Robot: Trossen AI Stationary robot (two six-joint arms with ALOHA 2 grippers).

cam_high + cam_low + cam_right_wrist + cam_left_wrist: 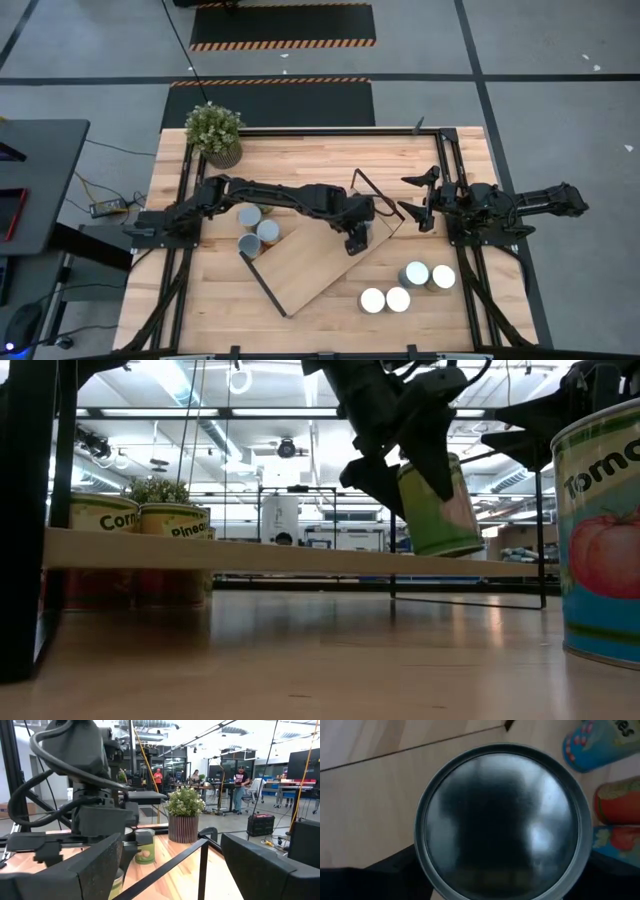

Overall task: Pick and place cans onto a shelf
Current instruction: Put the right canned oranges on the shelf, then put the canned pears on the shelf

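The left gripper [357,238], fingers closed on a green-sided cylindrical tin can [440,500], holds it in the air above the long light-wood shelf board [320,262], near its right-hand wire frame. The can's long axis leans off vertical (silver top [502,822] facing the wrist); set down tilted, it would likely tip or roll off. The right gripper [425,205], beside the shelf's far corner, hangs open and empty.

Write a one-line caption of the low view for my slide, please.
Left gripper holds a green can tilted in the air above the shelf.
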